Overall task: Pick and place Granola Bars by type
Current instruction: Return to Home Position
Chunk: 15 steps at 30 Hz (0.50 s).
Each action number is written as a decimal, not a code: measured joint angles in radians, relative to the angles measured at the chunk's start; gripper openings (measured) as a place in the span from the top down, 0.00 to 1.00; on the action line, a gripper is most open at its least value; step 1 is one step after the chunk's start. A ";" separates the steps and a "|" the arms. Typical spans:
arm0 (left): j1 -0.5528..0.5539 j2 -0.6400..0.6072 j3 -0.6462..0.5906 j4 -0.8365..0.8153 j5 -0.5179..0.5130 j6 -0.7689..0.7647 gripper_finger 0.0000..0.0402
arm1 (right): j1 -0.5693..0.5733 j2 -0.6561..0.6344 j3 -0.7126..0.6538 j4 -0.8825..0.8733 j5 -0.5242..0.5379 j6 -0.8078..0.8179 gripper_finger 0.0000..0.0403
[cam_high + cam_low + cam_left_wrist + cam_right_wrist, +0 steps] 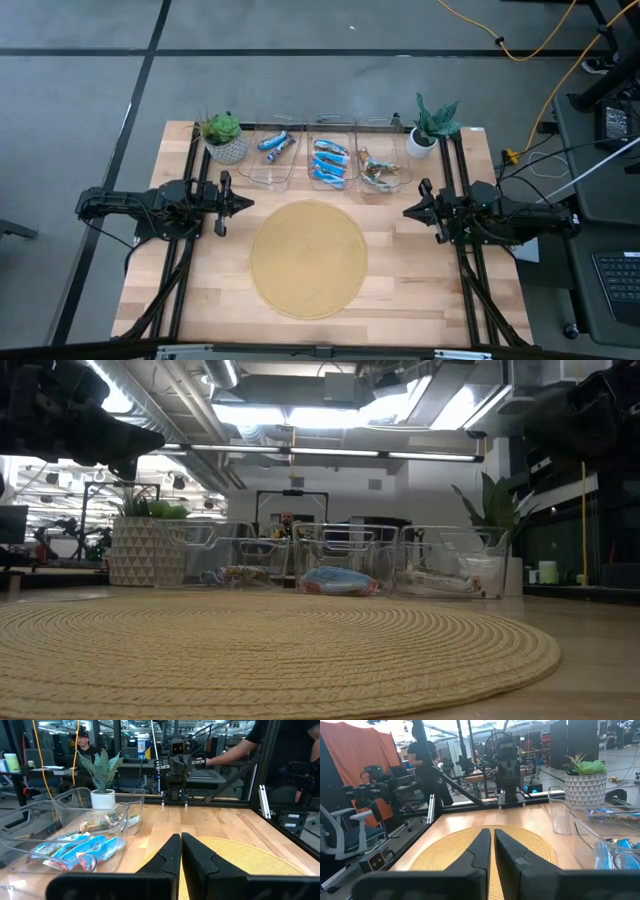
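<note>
Left claw (246,204), right claw (407,211): both pinched together, empty, tips facing across woven mat (308,258). Granola Bars (330,163) all in clear bins (262,180), forward and aside of each claw; green-brown bars (377,172) nearer right claw. Judged: nothing left to fetch.

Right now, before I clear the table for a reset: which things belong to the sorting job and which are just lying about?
Job:
three clear bins
blue Granola Bars, in the left and middle ones
green-brown Granola Bars, in the right one
left gripper and right gripper, both shut

Lying about:
two potted plants
round woven mat
</note>
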State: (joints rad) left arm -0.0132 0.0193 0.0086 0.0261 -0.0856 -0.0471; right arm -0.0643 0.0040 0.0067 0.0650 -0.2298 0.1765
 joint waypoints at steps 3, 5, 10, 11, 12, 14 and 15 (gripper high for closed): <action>0.000 0.000 0.000 0.000 0.000 0.000 0.98 | 0.000 0.000 0.000 0.000 0.000 0.001 0.93; 0.000 0.000 0.000 0.000 0.000 0.000 0.97 | 0.000 0.000 0.000 0.000 0.000 0.000 0.93; 0.000 0.000 0.000 0.000 0.000 0.000 0.97 | 0.000 0.000 0.000 0.000 0.000 0.000 0.93; 0.000 0.000 0.000 0.000 0.000 0.000 0.97 | 0.000 0.000 0.000 0.000 0.000 0.000 0.93; 0.000 0.000 0.000 0.000 0.000 0.000 0.97 | 0.000 0.000 0.000 0.000 0.000 0.001 0.93; 0.000 0.000 0.000 0.000 0.000 0.000 0.98 | 0.000 0.000 0.000 0.000 0.000 0.001 0.93; 0.000 0.000 0.000 0.000 0.000 -0.001 0.98 | 0.000 0.000 0.000 0.001 0.000 0.000 0.93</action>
State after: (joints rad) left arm -0.0133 0.0193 0.0086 0.0259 -0.0856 -0.0476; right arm -0.0643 0.0040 0.0067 0.0658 -0.2295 0.1765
